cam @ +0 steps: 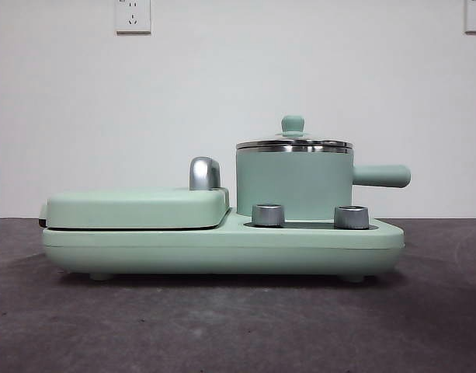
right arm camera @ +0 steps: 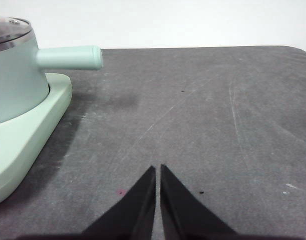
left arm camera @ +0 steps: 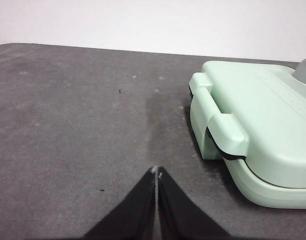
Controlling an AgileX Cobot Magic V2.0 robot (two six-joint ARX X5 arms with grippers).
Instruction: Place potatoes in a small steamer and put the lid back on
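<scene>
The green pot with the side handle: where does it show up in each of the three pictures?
Front view: the pot stands right of centre on the green base, lid on, handle pointing right.
Left wrist view: not in it; only the griddle cover shows.
Right wrist view: at the left edge.
Shared landmark: the pot's handle.

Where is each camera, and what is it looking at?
Front view: low at table height, facing the small steamer with its lid on; no arm shows.
Left wrist view: on the left arm, over the shut left gripper, toward the griddle cover.
Right wrist view: on the right arm, over the shut right gripper; shares the steamer with the front view.
</scene>
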